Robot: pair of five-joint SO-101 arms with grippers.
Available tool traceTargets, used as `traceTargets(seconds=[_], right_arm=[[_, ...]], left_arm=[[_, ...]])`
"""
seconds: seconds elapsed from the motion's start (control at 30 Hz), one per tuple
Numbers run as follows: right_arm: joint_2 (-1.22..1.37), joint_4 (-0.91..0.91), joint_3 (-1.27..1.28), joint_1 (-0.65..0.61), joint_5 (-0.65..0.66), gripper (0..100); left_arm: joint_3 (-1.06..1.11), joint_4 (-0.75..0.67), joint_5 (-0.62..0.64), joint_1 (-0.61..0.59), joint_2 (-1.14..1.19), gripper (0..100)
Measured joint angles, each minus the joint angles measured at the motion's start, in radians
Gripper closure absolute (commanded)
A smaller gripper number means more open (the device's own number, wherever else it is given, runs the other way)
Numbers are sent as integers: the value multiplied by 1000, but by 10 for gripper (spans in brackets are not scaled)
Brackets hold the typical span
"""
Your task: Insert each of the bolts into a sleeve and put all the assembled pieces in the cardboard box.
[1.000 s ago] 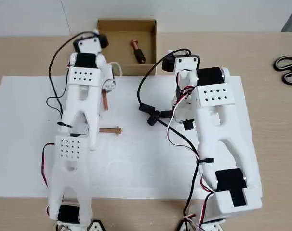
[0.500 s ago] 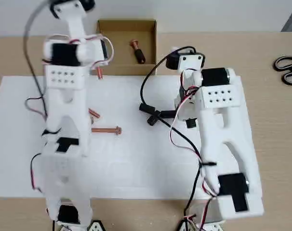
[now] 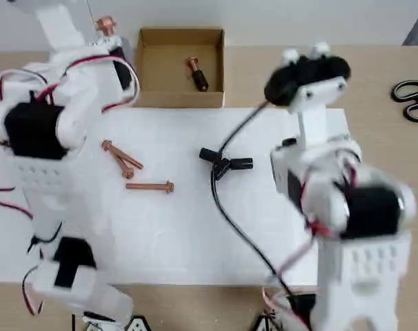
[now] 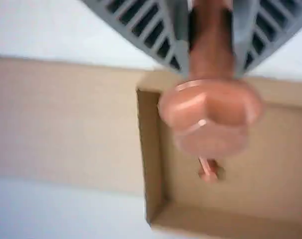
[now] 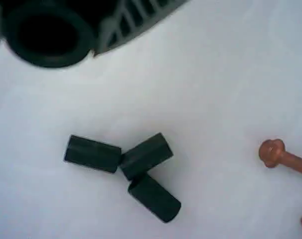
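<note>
Since the cardboard box (image 3: 181, 36) is faced by the left gripper (image 4: 211, 30), which is clamped on the shank of a bolt (image 4: 211, 112) with the head protruding, a slackened grip could see that bolt dropped in unsleeved beside the assembled piece (image 3: 197, 74) inside. The right gripper (image 5: 66, 22) is closed around a black sleeve (image 5: 46, 32) above the white sheet (image 3: 195, 234), well apart from the bolt, so an off-axis meeting is judged likely to jam the tip against the sleeve's rim or knock the sleeve down among the three loose sleeves (image 5: 146, 155) below.
</note>
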Motion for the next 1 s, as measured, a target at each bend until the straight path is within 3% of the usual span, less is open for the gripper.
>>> traceTargets(seconds=[0.23, 0.37, 0.67, 1.0], right_arm=[[-293, -8, 206, 0, 0, 995], [-428, -109, 377, 0, -5, 995], [-841, -463, 848, -3, -235, 995], [-980, -577, 1128, -218, -247, 995]], left_arm=[[362, 0, -2, 98, -276, 993], [520, -12, -2, 100, -362, 993], [661, -140, -34, 114, -473, 993], [888, -368, -34, 258, -474, 994]])
